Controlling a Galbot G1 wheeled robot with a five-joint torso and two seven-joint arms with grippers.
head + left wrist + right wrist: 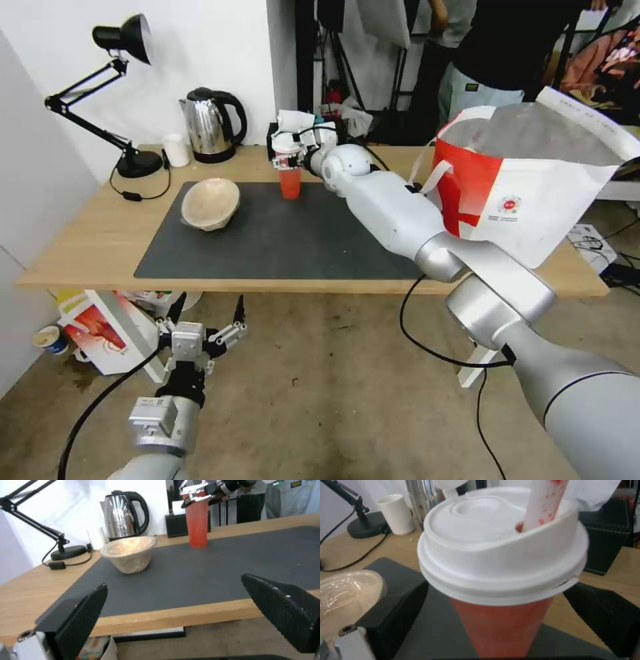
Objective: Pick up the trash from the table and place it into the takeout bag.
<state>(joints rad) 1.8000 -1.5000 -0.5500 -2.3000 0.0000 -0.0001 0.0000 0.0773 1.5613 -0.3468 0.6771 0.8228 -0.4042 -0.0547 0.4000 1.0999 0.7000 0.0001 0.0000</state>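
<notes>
The left hand (207,312) hangs released, fingers spread, below the near edge of the tabletop (87,247) over open floor, just beside a white bag with a crayfish picture (107,330) lying under the tabletop. On the left part of the dark grey mat (280,247), a beige fibre bowl (211,203) sits upright on its base, its mouth covered by a clear film, with bare mat all around it. Behind it, near the wall, stand a black desk lamp (127,100), a small white cup (176,150) and a steel kettle (210,125). At the mat's far edge the tall red cup (289,175), standing upright on the mat, carries a white lid pierced by a red-stained straw (541,503); the right hand (291,155) is around its upper part just below the lid, fingers flanking both sides, though whether they press it cannot be made out. A black tissue box (603,540) sits just behind the cup. At the right end of the tabletop the takeout bag (527,200) stands open, its foil lining showing; its contents are hidden by the wall and the raised flap.
</notes>
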